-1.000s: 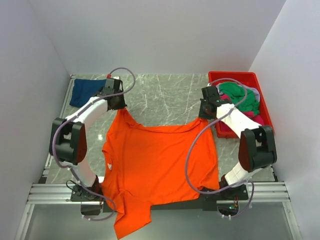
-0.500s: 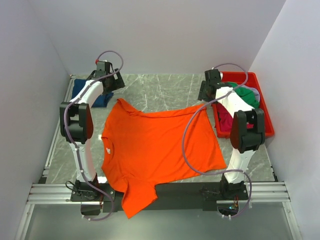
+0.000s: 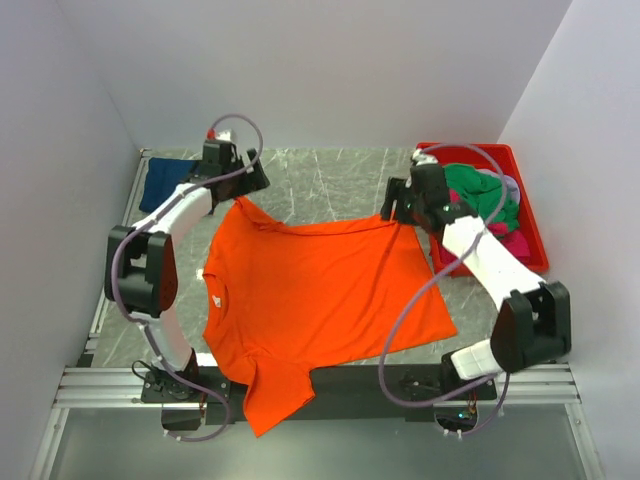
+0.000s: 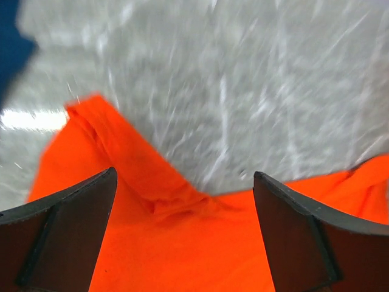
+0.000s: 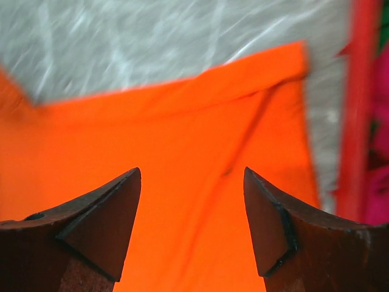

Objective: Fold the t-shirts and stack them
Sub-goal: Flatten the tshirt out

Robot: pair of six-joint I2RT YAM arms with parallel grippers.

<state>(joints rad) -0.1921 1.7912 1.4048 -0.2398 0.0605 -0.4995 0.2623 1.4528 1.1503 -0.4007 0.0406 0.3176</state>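
A bright orange t-shirt point(image 3: 320, 290) lies spread flat on the marble table point(image 3: 330, 180), with one sleeve hanging over the near edge. My left gripper point(image 3: 252, 186) hovers open above the shirt's far left corner point(image 4: 91, 112); its jaws stand wide apart with only cloth point(image 4: 182, 243) below the left gripper point(image 4: 183, 176). My right gripper point(image 3: 393, 205) hangs open over the far right corner point(image 5: 292, 58), with nothing between the jaws of the right gripper point(image 5: 191, 172). A dark navy t-shirt point(image 3: 165, 182) lies at the far left.
A red plastic bin point(image 3: 533, 225) at the far right holds green point(image 3: 478, 188), grey point(image 3: 508, 185) and magenta point(image 3: 515, 242) shirts. Its red wall point(image 5: 355, 109) runs close beside the right gripper. White walls enclose the table on three sides.
Both grippers were shut on the shirt's far corners and dragged it farther onto the table. They have since opened and let go, and the shirt lies flat.
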